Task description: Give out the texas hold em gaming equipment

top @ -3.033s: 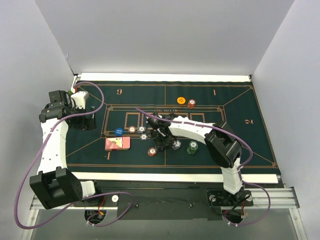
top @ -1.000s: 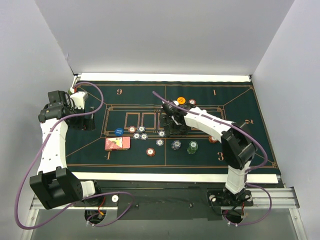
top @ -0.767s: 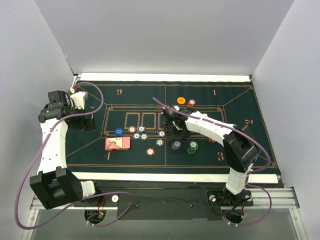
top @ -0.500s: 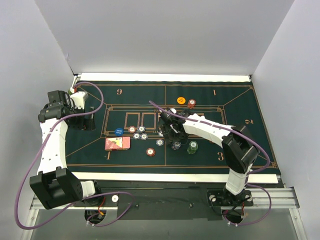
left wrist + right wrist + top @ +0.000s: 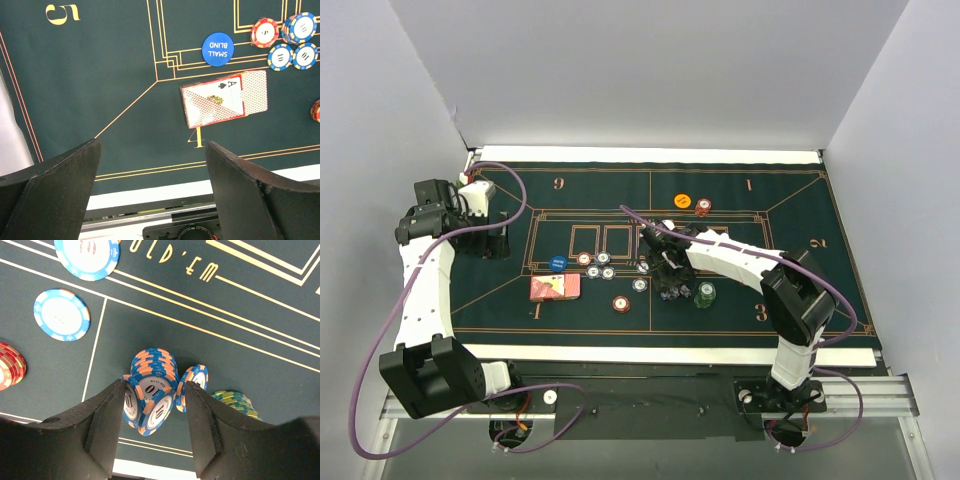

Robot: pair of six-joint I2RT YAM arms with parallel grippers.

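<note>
Blue chip stack (image 5: pixel 150 390) between right jaws, green stack (image 5: pixel 233 399) partly hidden

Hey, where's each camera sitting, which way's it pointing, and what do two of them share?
Top external: above and behind the bases, looking down on the felt mat; left arm and right arm show.
Left wrist: faces down at the card deck; open left gripper shows.
Right wrist: low over the mat; right gripper flanks a blue-orange chip stack.
Shared: top and left wrist both show the card deck.
</note>
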